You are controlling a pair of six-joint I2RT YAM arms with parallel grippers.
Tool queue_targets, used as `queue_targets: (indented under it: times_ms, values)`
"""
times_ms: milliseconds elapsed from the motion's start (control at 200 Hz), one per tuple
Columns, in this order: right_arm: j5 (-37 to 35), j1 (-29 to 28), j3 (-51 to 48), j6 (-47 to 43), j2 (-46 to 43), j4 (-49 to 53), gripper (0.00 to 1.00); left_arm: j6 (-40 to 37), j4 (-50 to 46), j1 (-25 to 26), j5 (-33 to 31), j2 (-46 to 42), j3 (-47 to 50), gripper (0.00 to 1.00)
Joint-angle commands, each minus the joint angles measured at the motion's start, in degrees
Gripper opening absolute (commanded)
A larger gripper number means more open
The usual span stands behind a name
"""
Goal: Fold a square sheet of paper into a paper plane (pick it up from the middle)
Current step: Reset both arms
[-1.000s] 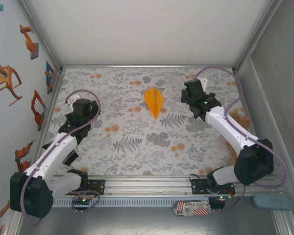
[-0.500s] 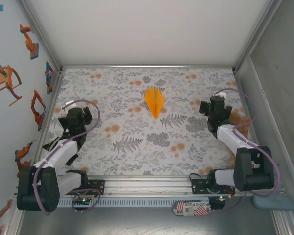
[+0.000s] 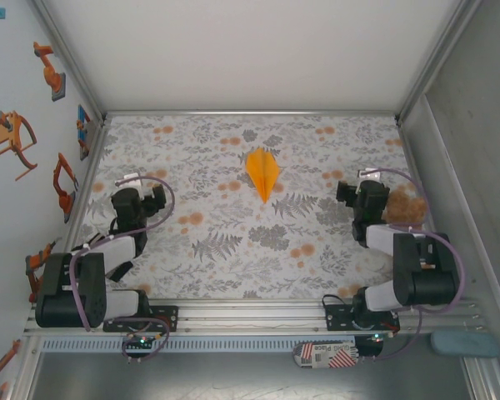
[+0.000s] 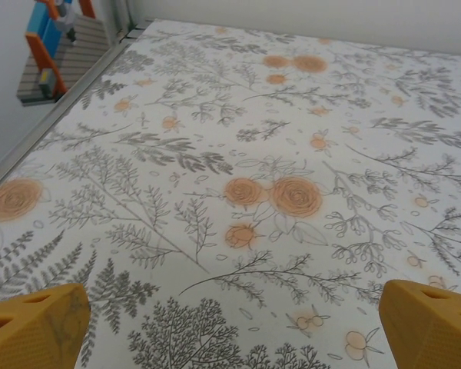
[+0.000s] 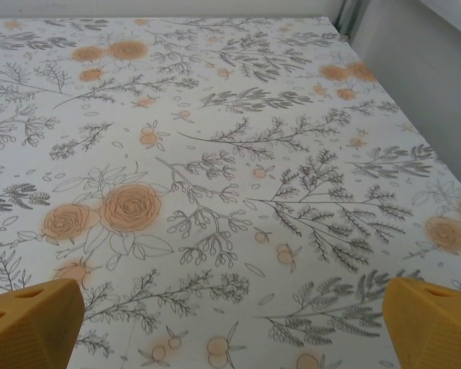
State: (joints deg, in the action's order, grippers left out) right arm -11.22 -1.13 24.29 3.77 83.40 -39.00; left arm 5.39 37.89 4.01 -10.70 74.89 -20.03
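The paper plane (image 3: 263,172) is lying flat on the floral cloth (image 3: 233,250), toward the far middle of the table. Its narrow point is aiming at the arm bases and its wider tail at the back wall, and a centre crease is running down its length. Nothing is touching it.

The left gripper (image 3: 157,196) is sitting low over the cloth on the plane's left, well apart from it, with its arm folded back close to its base. In the left wrist view its orange fingertips (image 4: 34,327) are showing at the two lower corners, spread wide, with only printed cloth lying between them.

The right gripper (image 3: 347,192) is hanging on the plane's right, also well apart from it. Its own fingertips (image 5: 31,319) are likewise standing far apart and pinching nothing.

Just beside the right wrist, toward the right wall, a brown fuzzy lump (image 3: 404,208) is resting on the cloth. It is too blurred to name for certain, but it is possibly a plush toy.

Orange robot-arm stickers (image 3: 17,137) are decorating the left wall. A grey-blue pad (image 3: 462,342) is lying off the cloth at the near right corner.
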Motion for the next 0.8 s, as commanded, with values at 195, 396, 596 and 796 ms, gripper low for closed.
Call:
queue_targets:
  times_ms: [195, 396, 596, 796]
  values:
    - [8.0, 2.7, -3.6, -0.1, 4.9, -13.8, 0.98, -3.2, 15.3, -3.3, 9.6, 7.5, 2.3, 0.96]
    - [8.1, 2.8, -2.4, -0.1, 5.0, -11.6, 0.99, -2.0, 17.8, -3.4, 6.5, 13.6, 0.3, 0.96]
    - [7.5, 2.8, -2.1, 0.2, 5.0, -10.9, 0.99, -2.3, 10.6, -2.7, 4.7, 13.5, -3.2, 0.96]
    - [7.5, 2.8, -2.1, 0.2, 5.0, -10.9, 0.99, -2.9, 10.2, -1.8, 3.2, 13.4, -3.2, 0.96]
